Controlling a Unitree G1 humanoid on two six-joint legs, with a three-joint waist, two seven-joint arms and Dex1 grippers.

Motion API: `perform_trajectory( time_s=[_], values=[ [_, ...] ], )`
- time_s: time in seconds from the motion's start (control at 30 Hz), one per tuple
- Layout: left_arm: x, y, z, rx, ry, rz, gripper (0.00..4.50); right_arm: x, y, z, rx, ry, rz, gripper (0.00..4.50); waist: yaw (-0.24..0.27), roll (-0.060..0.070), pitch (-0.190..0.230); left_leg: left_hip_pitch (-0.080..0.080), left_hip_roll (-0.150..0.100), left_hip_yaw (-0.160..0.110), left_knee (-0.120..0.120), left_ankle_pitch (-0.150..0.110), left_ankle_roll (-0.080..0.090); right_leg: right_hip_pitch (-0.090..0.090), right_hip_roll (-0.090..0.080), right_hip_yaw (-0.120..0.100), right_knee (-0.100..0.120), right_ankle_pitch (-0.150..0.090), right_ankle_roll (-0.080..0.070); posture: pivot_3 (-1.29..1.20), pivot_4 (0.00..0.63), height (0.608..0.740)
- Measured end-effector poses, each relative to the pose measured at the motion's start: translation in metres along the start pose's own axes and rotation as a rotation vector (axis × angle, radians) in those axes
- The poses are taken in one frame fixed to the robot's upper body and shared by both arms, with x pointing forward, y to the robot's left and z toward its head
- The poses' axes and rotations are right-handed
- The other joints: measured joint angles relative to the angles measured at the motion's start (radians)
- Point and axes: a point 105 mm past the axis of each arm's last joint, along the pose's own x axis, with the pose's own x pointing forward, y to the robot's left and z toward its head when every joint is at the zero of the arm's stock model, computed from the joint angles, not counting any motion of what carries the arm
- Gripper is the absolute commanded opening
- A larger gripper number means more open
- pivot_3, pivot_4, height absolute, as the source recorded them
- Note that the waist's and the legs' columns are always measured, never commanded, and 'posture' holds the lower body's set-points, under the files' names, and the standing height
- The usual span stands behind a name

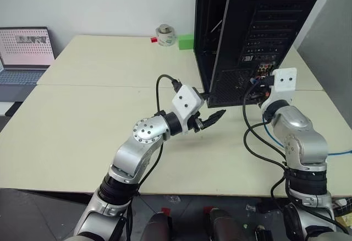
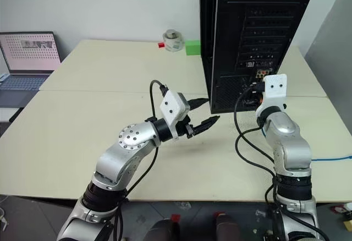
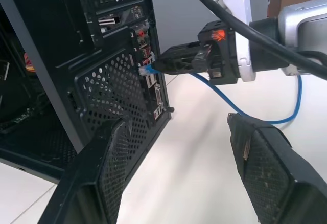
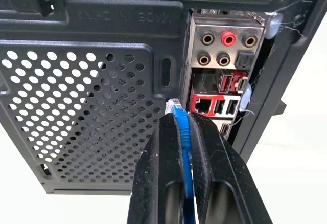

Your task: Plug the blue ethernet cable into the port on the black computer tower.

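Between right gripper (image 4: 183, 132) fingers, blue ethernet cable (image 4: 181, 127) nears port (image 4: 203, 104).

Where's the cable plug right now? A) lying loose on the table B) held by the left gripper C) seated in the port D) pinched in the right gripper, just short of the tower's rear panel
D: the right gripper is shut on the blue ethernet cable, plug tip just short of the black computer tower, not yet in the port.

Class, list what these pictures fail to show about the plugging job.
- Head views: right end effector and rear port cluster hidden behind its white wrist block.
- Right wrist view: thin bright-blue ethernet cable mostly hidden between fingers.
- Tall black metal computer tower: top cut off.
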Motion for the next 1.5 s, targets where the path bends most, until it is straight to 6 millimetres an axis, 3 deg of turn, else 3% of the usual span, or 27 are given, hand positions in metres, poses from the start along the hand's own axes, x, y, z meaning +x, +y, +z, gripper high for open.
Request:
perform_trajectory(
  time_s=[0.4, 1.03, 1.5],
  values=[
    [0.004, 0.000, -0.001, 0.013, -0.006, 0.012, 3.15, -0.014, -0.017, 0.001, 0.017, -0.005, -0.122, 0.00, -0.006, 0.000, 0.000, 0.001, 0.001, 0.001, -0.001, 0.000, 0.000, 0.000, 0.002, 0.001, 0.001, 0.000, 0.000, 0.00, 0.150, 0.740],
    [0.008, 0.003, -0.005, 0.011, 0.008, 0.048, 3.15, -0.005, 0.004, -0.002, 0.057, -0.029, -0.072, 0.00, -0.005, 0.000, 0.000, 0.001, 0.001, 0.001, -0.001, 0.000, 0.000, -0.001, 0.001, 0.001, 0.000, 0.000, 0.000, 0.00, 0.150, 0.740],
    [0.008, 0.003, -0.005, 0.011, 0.007, 0.050, 3.15, 0.003, 0.003, -0.005, 0.066, -0.051, -0.083, 0.00, -0.005, 0.000, 0.000, 0.001, 0.001, 0.001, -0.001, 0.000, 0.000, -0.001, 0.001, 0.001, 0.000, 0.000, 0.000, 0.00, 0.150, 0.740]
  ],
)
